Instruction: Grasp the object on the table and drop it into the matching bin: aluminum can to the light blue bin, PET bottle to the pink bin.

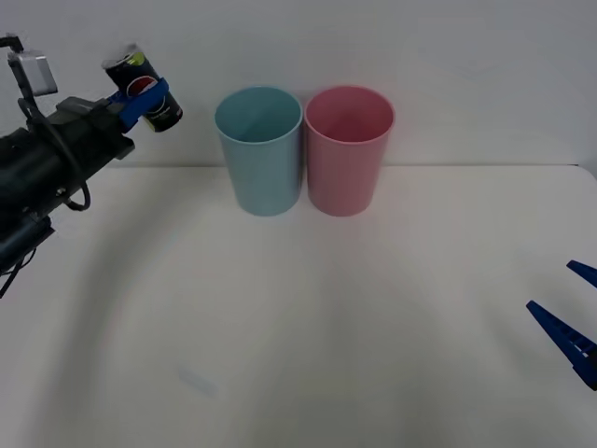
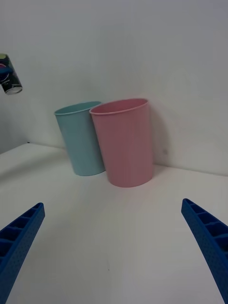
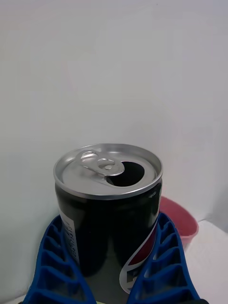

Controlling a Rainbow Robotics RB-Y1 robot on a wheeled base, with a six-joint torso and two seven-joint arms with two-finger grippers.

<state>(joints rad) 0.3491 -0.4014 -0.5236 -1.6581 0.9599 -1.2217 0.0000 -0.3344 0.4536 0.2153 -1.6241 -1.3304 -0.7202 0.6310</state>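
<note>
The aluminum can (image 1: 142,87), dark with a red, white and blue logo, hangs tilted in the air at the far left, higher than the bin rims. My left gripper (image 1: 145,98) is shut on it; up close the can (image 3: 107,213) shows its silver top with an opened pull tab between blue ribbed fingers (image 3: 164,256). The light blue bin (image 1: 258,149) stands upright to the can's right, touching the pink bin (image 1: 349,149). My right gripper (image 1: 564,313) rests open low at the right edge. The can (image 2: 9,75) and both bins also appear from the right wrist.
The white table (image 1: 298,355) stretches wide in front of the bins, with a plain white wall behind. The pink bin's rim (image 3: 183,221) peeks past the held can. A faint smudge (image 1: 198,381) marks the tabletop near the front.
</note>
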